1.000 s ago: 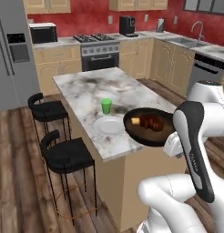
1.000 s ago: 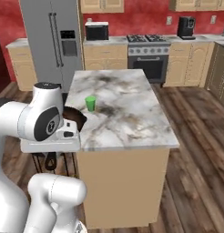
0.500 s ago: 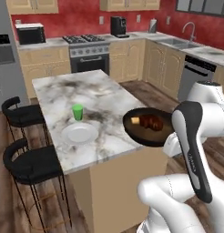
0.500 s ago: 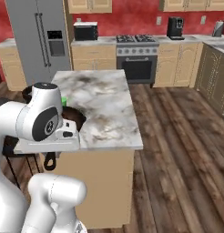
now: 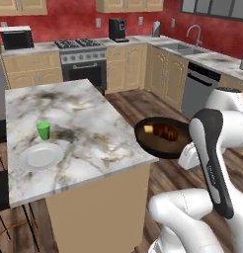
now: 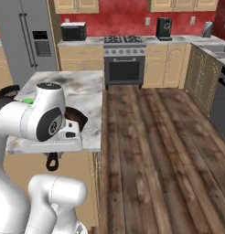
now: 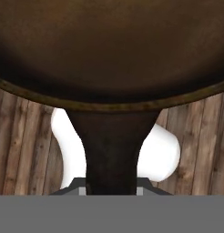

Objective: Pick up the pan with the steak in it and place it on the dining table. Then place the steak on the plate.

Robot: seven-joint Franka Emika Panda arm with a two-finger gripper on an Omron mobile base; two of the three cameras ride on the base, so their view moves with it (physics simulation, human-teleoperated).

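Observation:
The black pan (image 5: 162,140) hangs level in the air just off the near right corner of the dining table (image 5: 89,123), mostly over the wooden floor. The steak (image 5: 166,132) lies in it with a yellow chunk (image 5: 149,129) at its left side. My gripper (image 7: 110,191) is shut on the pan's handle (image 7: 111,145), which runs down between the fingertips in the hand view. The pan's rim (image 6: 77,119) peeks out from behind my arm in the right base view. The white plate (image 5: 41,156) lies on the table's near left part, well left of the pan.
A small green cup (image 5: 43,130) stands just behind the plate. Wall counters, a stove (image 5: 84,62), a dishwasher (image 5: 196,89) and a sink line the back and right. A fridge (image 6: 34,41) stands at the far left. Open wooden floor (image 6: 155,151) lies right of the table.
The base has driven on, so the table and kitchen have slid left in the left base view. The pan with the steak stays in my grip, unchanged relative to the arm.

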